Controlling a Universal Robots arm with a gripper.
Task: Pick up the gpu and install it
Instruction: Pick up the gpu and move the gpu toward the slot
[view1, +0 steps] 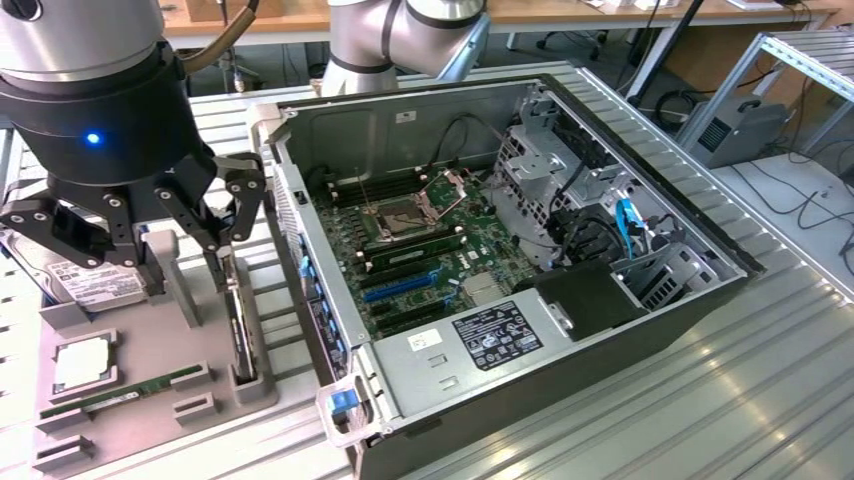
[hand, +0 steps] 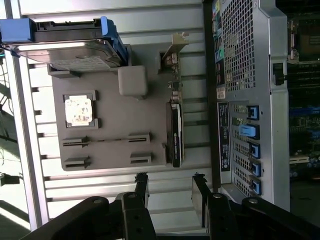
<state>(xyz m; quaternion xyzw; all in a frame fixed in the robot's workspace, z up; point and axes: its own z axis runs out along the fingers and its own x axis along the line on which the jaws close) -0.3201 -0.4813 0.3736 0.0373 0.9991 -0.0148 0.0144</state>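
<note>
Poised over the pick-up, not yet made, with gripper (view1: 154, 255) spread wide and holding nothing. Just below and ahead of the fingertips (hand: 141, 179), in line with the gap: the gpu (hand: 176, 135), untouched, standing on edge in the grey parts tray (hand: 115, 120). Farther out to one side, the open computer case (view1: 400, 115). Likely calls for squaring the jaws across the card's thin edge.

Table (view1: 747, 400): ribbed silver aluminium slats, with glare streaks toward the exterior view's right. Wooden desk (view1: 587, 12) edge runs along the back. Aluminium profile frame (view1: 801, 60) stands at the exterior view's right, a grey box (view1: 737, 128) beneath it. Pale floor (view1: 771, 185), black cables (view1: 814, 205) loose across it. Light is bright and even.
</note>
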